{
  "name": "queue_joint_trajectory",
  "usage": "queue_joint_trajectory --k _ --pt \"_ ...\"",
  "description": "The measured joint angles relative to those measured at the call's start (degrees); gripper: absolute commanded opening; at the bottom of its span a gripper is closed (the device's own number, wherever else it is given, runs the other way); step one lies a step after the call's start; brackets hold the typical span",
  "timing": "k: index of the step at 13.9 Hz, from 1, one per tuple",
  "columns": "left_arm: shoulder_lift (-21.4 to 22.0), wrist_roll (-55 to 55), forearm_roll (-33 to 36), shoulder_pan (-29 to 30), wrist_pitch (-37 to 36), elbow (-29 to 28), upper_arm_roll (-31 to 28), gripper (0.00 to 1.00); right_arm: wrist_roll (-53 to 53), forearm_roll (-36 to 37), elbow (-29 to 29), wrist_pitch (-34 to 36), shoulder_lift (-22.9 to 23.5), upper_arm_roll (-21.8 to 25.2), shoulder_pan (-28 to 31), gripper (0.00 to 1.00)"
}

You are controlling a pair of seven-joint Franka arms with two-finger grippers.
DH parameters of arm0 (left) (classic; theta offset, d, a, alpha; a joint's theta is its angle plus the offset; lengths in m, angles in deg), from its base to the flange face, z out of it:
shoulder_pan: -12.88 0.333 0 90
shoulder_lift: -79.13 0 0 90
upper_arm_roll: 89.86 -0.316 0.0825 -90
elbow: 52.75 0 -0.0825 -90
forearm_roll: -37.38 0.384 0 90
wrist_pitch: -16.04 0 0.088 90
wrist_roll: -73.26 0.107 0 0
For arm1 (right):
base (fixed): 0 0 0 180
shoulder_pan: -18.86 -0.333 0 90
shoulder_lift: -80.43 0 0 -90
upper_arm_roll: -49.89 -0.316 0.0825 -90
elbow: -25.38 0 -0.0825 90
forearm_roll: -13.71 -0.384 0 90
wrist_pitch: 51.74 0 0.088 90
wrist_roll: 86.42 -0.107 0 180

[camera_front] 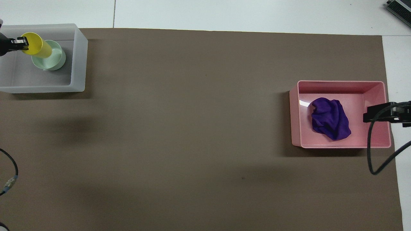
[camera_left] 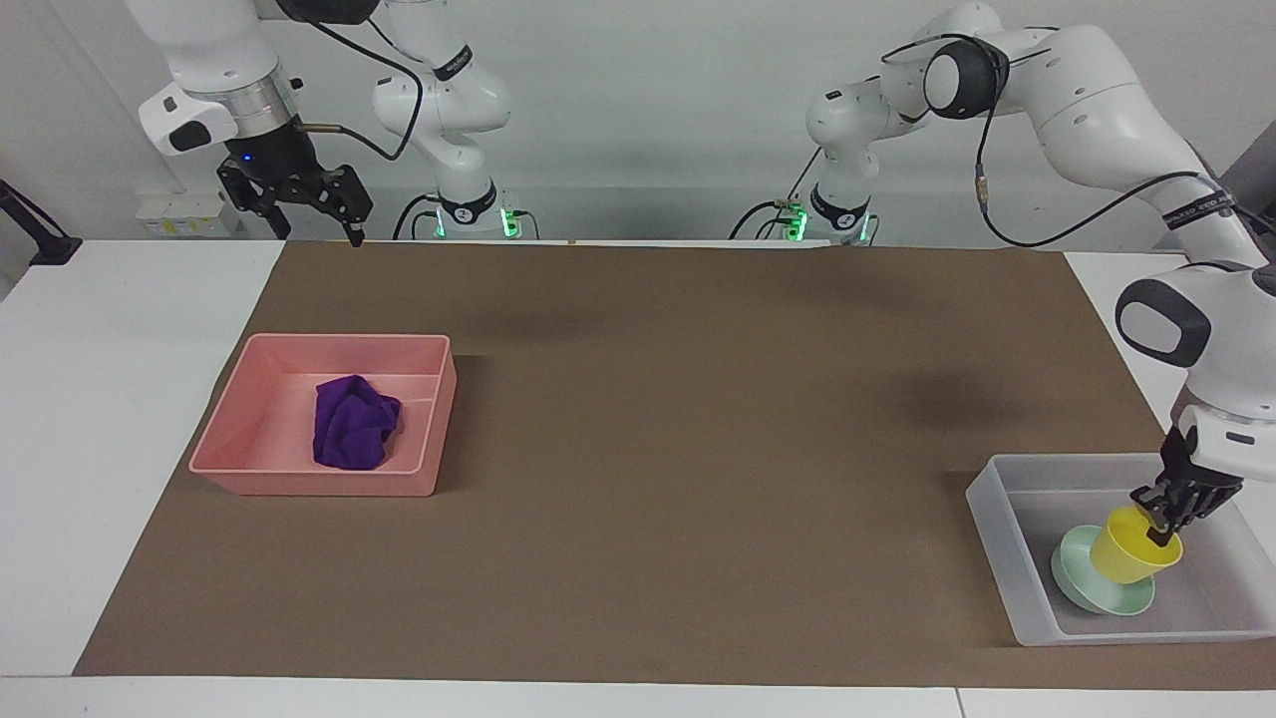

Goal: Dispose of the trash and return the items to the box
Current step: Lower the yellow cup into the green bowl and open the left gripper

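Note:
My left gripper point(camera_left: 1161, 532) point(camera_front: 24, 43) is shut on the rim of the yellow cup point(camera_left: 1129, 548) point(camera_front: 36, 50). It holds the cup tilted inside the translucent box point(camera_left: 997, 538) point(camera_front: 79, 64). The cup's base is down at the mint-green bowl point(camera_left: 1079, 583) point(camera_front: 55, 61) that lies on the box floor; I cannot tell whether they touch. The purple cloth point(camera_left: 354, 424) point(camera_front: 330, 119) lies crumpled in the pink bin point(camera_left: 319, 484) point(camera_front: 340, 85). My right gripper point(camera_left: 317, 225) point(camera_front: 369, 116) waits open and empty, raised above the pink bin's outer side, at the right arm's end.
The brown mat point(camera_left: 678, 439) covers the table between the two bins. The box stands at the left arm's end and the pink bin at the right arm's end. A black cable point(camera_front: 374, 154) hangs from the right arm beside the pink bin.

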Motion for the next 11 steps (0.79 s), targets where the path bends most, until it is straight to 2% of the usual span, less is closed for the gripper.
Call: queue_joint_trajectory --k 7,8,9,10,11 --pt "-1.89 0.02 -0.10 0.71 1.69 -1.12 0.10 0.00 0.00 0.00 0.00 0.00 0.00 0.01 0.04 1.00" --pt "-1.89 0.02 -0.11 0.69 2.34 -1.63 0.22 0.12 0.00 0.00 0.00 0.00 0.00 0.01 0.04 1.00" --pt "-1.89 0.02 -0.11 0.67 2.72 -1.92 0.37 0.34 0.00 0.00 -0.01 0.00 0.00 0.01 0.05 1.00" --pt "-1.89 0.02 -0.11 0.65 2.86 -1.96 0.49 0.61 0.00 0.03 -0.06 0.00 0.00 0.01 0.07 1.00" --pt "-1.88 0.02 -0.11 0.65 2.88 -1.95 0.55 0.95 0.00 0.03 -0.09 0.00 0.00 0.02 0.08 1.00"
